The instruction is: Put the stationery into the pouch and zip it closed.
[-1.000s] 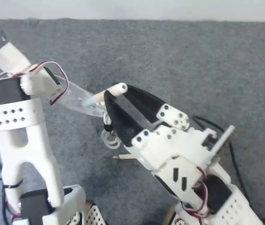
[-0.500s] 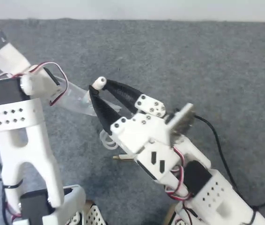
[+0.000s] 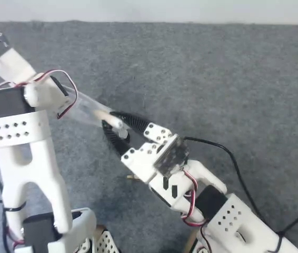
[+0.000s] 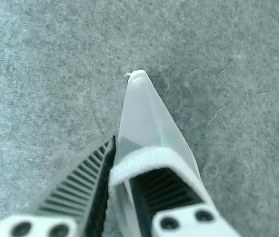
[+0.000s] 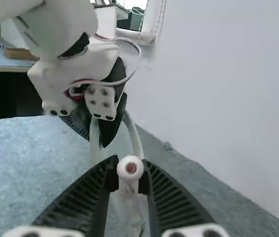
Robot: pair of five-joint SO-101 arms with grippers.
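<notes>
In the high view the left arm stands at the left of the frame, and the clear pouch runs from its wrist down toward the centre over the grey carpeted table. The right gripper, reaching in from the lower right, has its black jaws pinched on a white stick. The stick's far end overlaps the pouch's near end, though whether it is inside cannot be told. A thin tan stick pokes out from beneath the right arm at lower centre. In the left wrist view the left gripper is clamped on the pouch, which narrows to a tip at the upper centre above the carpet. In the right wrist view the white stick's round end sits between the closed jaws at lower centre. It points at the pouch hanging from the left gripper above it.
</notes>
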